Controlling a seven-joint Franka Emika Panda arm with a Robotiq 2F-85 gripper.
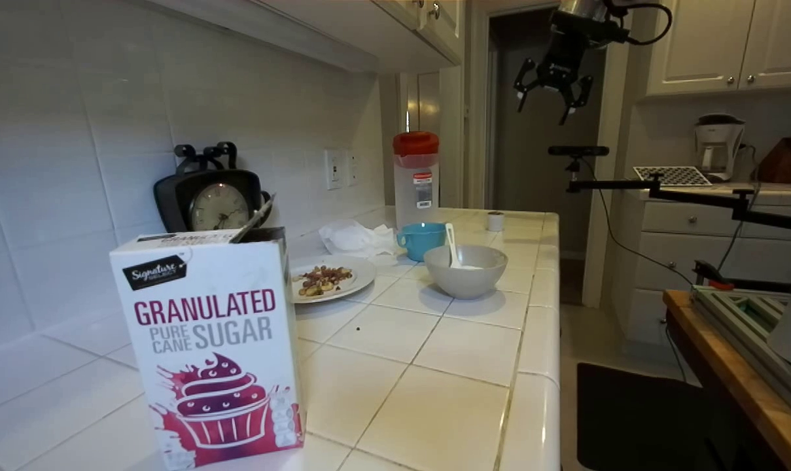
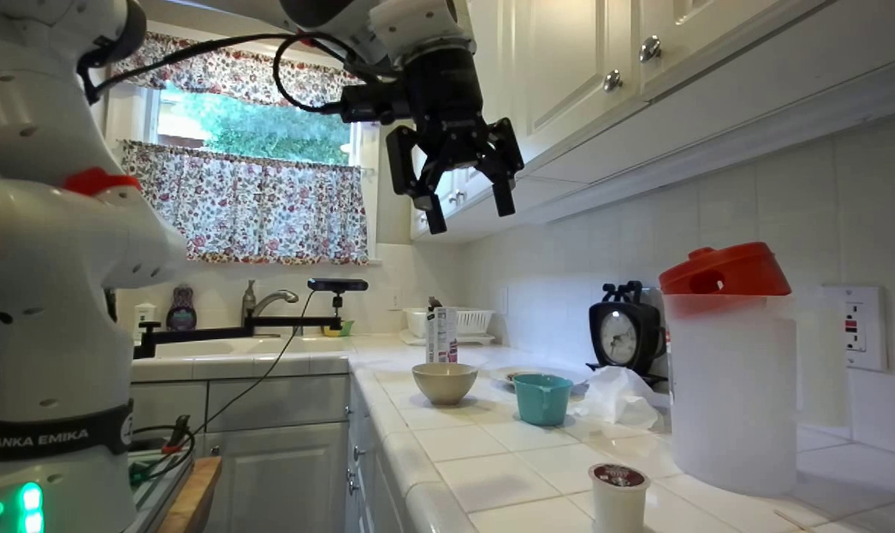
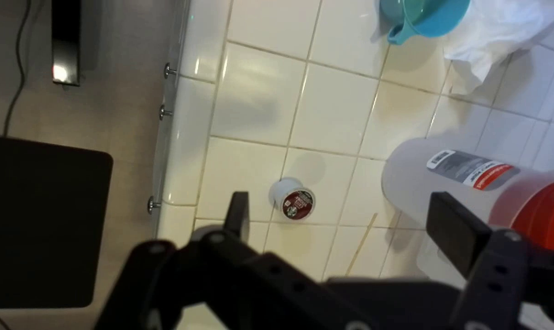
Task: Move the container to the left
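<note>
The container is a tall translucent whitish pitcher with a red lid. It stands upright on the tiled counter near the wall in both exterior views (image 1: 408,196) (image 2: 734,400). In the wrist view the container (image 3: 409,174) lies at the right, partly covered by a finger, and its lid runs off the edge. My gripper (image 1: 542,112) (image 2: 471,215) (image 3: 345,220) is open with nothing between its fingers. It hangs high above the counter, apart from the container and well above its lid.
A small coffee pod (image 2: 619,500) (image 3: 297,204), a blue cup (image 1: 424,241), a bowl with a spoon (image 1: 467,275), a plate of nuts (image 1: 362,281), crumpled paper (image 2: 617,400), a clock (image 2: 617,333) and a sugar box (image 1: 205,353) are on the counter. Cabinets (image 2: 565,74) overhang it.
</note>
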